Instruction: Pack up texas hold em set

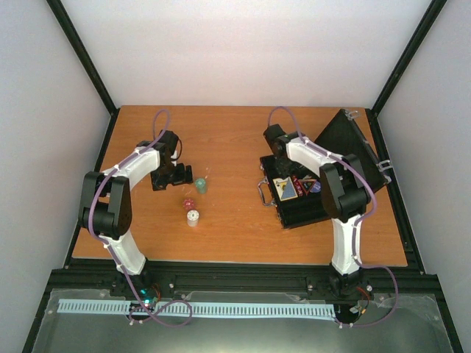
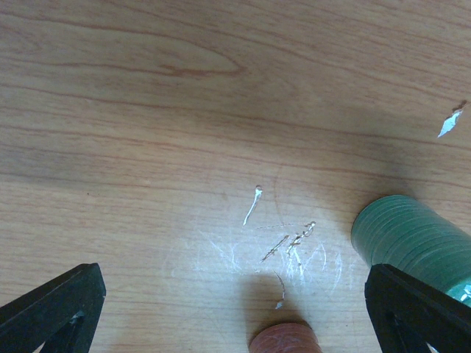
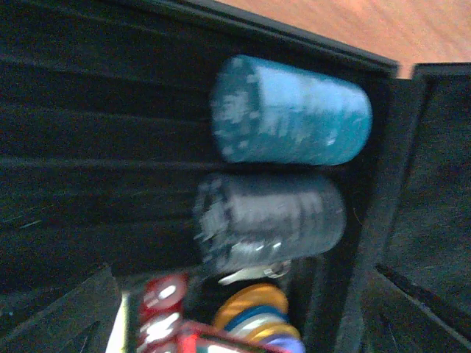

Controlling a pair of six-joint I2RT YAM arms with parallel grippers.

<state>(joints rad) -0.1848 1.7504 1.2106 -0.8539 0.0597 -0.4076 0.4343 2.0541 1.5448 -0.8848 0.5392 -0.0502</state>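
Nearest on the wooden worktop (image 1: 235, 235), a small white chip stack (image 1: 193, 218) stands just short of a red chip stack and a green chip stack (image 1: 200, 184), the last just beside one finger of the left arm (image 1: 129, 184), whose jaws are wide apart and empty. To the right, the flat black briefcase (image 1: 302, 209) lies open, a teal chip stack (image 3: 291, 110) and a dark grey chip stack (image 3: 268, 220) on their sides in its grooves. Farther back, the jaws of the right arm (image 1: 338, 191) hang spread and empty over the tray, before the raised lid (image 1: 346, 143).
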